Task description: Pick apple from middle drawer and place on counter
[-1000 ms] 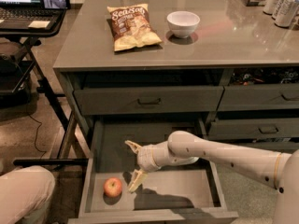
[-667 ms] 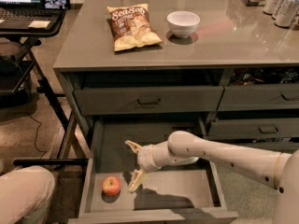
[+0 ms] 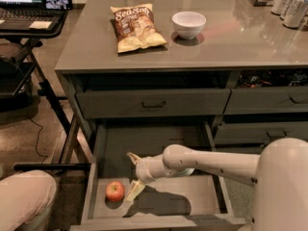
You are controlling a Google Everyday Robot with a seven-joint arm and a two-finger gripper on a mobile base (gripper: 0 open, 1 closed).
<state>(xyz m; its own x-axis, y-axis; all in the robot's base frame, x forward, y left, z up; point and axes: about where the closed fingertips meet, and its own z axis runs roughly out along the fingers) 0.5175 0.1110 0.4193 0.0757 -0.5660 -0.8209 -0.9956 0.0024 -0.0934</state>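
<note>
Glossy grey worktop [image 3: 226,47] above; wide dark-grey middle drawer [image 3: 154,141] pulled out below its front-left corner. Inside, small round red-yellow apple [image 3: 115,190] at front left, cream end effector [image 3: 132,173] just beside it, spread apart.

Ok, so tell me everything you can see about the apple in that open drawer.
The apple is small and round, red with yellowish patches, and its skin looks smooth and whole. It sits on the plain grey floor of the pulled-out middle drawer, near the front left corner, with a small shadow under it. The gripper is inside the drawer just to the apple's right, spread open. Its lower finger reaches very close to the apple, but I cannot tell whether they touch.
</note>
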